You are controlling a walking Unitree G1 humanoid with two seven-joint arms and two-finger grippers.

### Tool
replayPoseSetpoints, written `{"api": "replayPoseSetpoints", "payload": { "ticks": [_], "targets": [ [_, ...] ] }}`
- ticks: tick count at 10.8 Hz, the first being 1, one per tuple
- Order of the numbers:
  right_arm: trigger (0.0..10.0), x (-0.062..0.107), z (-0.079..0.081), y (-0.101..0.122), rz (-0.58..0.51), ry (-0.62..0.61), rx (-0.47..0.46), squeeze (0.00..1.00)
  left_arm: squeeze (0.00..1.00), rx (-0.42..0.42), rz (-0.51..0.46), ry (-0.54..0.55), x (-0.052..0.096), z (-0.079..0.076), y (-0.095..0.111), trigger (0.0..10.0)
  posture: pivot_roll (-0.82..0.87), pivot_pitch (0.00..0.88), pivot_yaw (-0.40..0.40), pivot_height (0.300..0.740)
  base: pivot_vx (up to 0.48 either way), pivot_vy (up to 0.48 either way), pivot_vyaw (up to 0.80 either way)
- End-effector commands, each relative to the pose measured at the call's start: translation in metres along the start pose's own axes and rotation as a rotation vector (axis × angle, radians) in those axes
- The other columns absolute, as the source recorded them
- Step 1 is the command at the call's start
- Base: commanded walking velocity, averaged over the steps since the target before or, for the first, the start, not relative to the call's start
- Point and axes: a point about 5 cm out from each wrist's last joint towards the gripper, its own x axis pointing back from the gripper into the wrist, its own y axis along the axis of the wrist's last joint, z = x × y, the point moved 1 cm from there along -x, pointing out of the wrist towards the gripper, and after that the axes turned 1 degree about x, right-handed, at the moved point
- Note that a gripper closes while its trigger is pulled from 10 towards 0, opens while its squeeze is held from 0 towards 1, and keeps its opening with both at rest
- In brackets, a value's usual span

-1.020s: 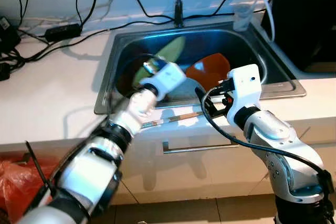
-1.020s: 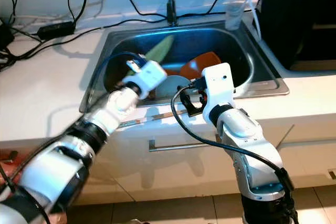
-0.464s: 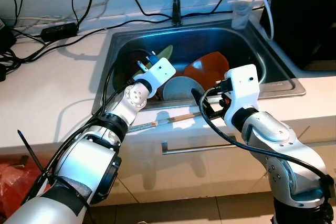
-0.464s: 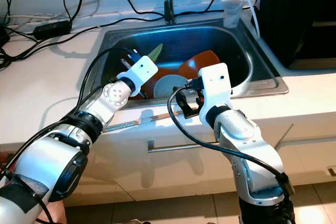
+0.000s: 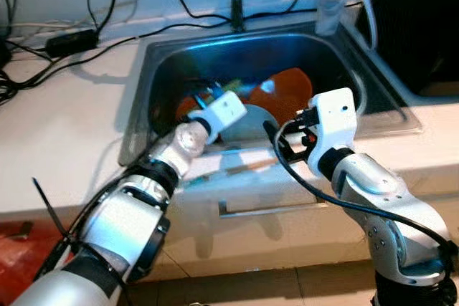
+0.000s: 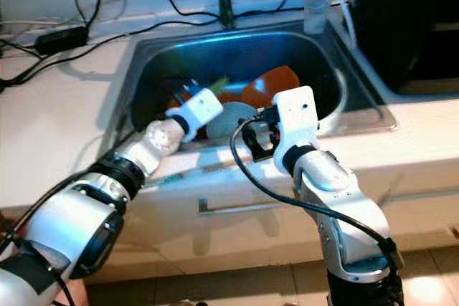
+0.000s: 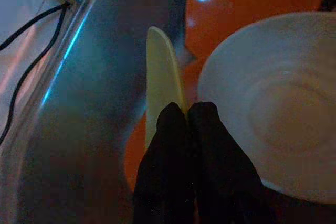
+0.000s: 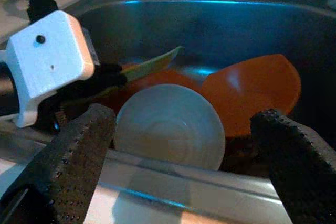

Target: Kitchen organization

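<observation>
Centre frame, down in the sink (image 5: 373, 69), we see the pale green plate (image 7: 161, 85) pinched on edge by our left pincer (image 7: 188, 116), fingers shut tight on its rim. A white bowl (image 8: 169, 125) and orange plates (image 8: 252, 90) lie beside it. Our right pincer (image 8: 184, 145) hovers wide open and empty at the sink's front edge, above the tabletop (image 5: 64, 127).

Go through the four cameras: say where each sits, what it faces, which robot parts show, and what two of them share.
Left eye: head, looking down at the sink; both silver arms show.
Right eye: same head, same scene.
Left wrist: along the left gripper, shut on the yellow-green plate beside the white bowl.
Right wrist: along the open right gripper, over the sink's front edge.
Both wrist views share the white bowl and the orange plate.
</observation>
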Motion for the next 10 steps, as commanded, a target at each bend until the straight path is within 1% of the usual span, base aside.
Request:
{"api": "replayPoseSetpoints", "payload": {
  "ticks": [1, 5, 7, 8, 9, 10],
  "targets": [
    [10.0, 0.002, 0.004, 0.002, -0.007, 0.011, 0.001, 0.0, 1.0, 0.034, 0.105, -0.086, 0.005, -0.025, -0.028, 10.0, -0.19, 0.102, 0.138, 0.74, 0.0, 0.0, 0.0],
    [10.0, 0.0, 0.004, 0.003, -0.008, 0.017, 0.008, 0.0, 1.0, 0.052, 0.119, -0.067, 0.007, -0.02, -0.033, 10.0, -0.19, 0.099, 0.134, 0.74, 0.0, 0.0, 0.0],
    [10.0, 0.0, 0.004, 0.003, -0.008, 0.013, 0.009, 0.0, 1.0, 0.065, 0.115, -0.059, 0.007, -0.018, -0.032, 10.0, -0.19, 0.096, 0.137, 0.74, 0.0, 0.0, 0.0],
    [10.0, -0.001, 0.003, 0.003, -0.009, 0.012, 0.009, 0.0, 1.0, 0.087, 0.099, -0.041, 0.006, -0.014, -0.028, 10.0, -0.18, 0.091, 0.136, 0.74, 0.0, 0.0, 0.0],
    [10.0, -0.002, 0.002, 0.003, -0.012, 0.01, 0.011, 0.0, 1.0, 0.172, 0.05, 0.01, 0.004, -0.004, -0.019, 10.0, -0.17, 0.083, 0.131, 0.74, 0.0, 0.0, 0.0],
    [10.0, -0.004, 0.001, 0.004, -0.014, 0.011, 0.011, 0.0, 1.0, 0.221, 0.02, 0.04, 0.004, 0.002, -0.015, 10.0, -0.16, 0.075, 0.125, 0.74, 0.0, 0.0, 0.0]
  ]
}}
